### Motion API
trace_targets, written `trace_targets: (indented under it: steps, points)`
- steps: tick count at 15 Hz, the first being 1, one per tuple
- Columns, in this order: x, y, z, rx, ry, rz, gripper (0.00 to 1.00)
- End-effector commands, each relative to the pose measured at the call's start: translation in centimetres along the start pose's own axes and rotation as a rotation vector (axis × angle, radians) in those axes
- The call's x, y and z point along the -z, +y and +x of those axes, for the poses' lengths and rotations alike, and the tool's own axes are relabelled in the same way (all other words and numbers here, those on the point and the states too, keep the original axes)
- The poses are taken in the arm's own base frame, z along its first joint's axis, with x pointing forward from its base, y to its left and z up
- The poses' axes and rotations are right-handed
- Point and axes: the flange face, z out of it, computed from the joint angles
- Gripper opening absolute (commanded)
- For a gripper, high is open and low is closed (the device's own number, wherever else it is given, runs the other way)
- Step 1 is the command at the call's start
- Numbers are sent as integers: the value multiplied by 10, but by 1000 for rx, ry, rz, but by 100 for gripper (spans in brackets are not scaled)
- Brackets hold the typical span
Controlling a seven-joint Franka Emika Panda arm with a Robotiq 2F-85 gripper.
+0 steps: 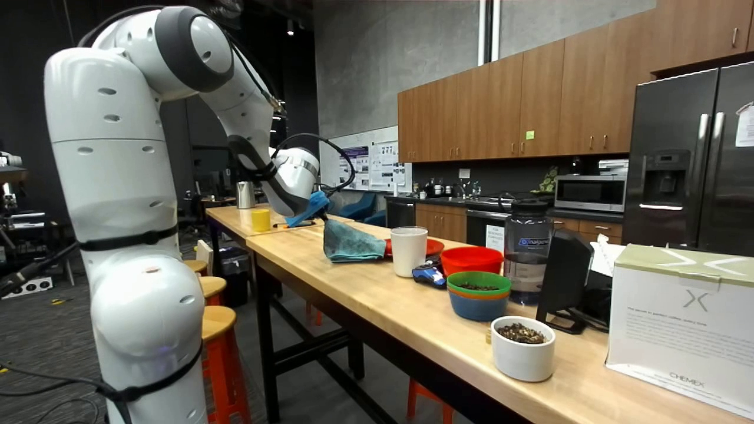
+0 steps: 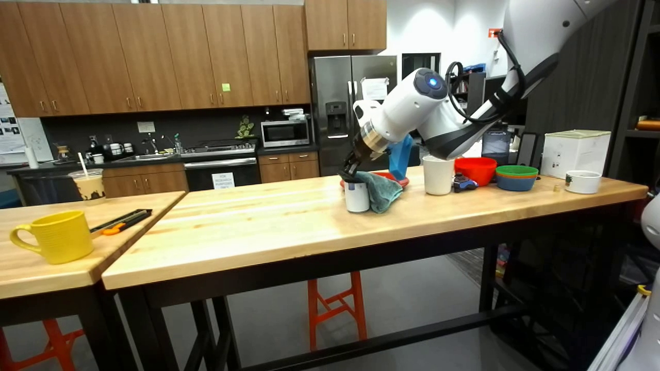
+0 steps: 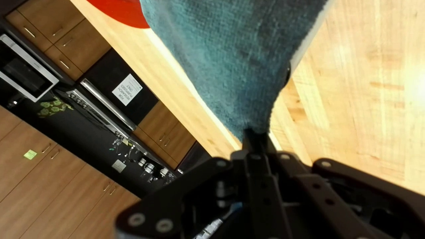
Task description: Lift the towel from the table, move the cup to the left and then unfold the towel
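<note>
With gripper (image 3: 255,134) pinched together, holding the towel (image 3: 229,66) by a corner. Draping it lengthwise down to the right, just beside the cup (image 2: 357,200) in an exterior view. Leaving room on the table (image 2: 242,226) toward the left and near edges.

"What do you see near that red bowl (image 1: 471,264)?"
"I see a green bowl (image 1: 480,277) stacked above a blue bowl (image 1: 478,307)."
"And behind?"
"I make out a water bottle (image 1: 527,254), upright, black-lidded."

Cup (image 2: 357,199) on table (image 2: 242,221), towel (image 2: 384,193) beside it, plate (image 1: 433,247) behind
</note>
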Motion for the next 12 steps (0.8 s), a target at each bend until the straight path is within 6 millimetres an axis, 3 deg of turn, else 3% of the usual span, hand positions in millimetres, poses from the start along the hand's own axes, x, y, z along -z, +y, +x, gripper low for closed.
trace_targets:
  steps: [1, 9, 12]
  points:
    - [-4, -4, 18, -18, 50, 42, 0]
    - [-12, -47, 65, -29, 144, 159, 0]
    - [-16, -53, 73, -39, 158, 178, 0]
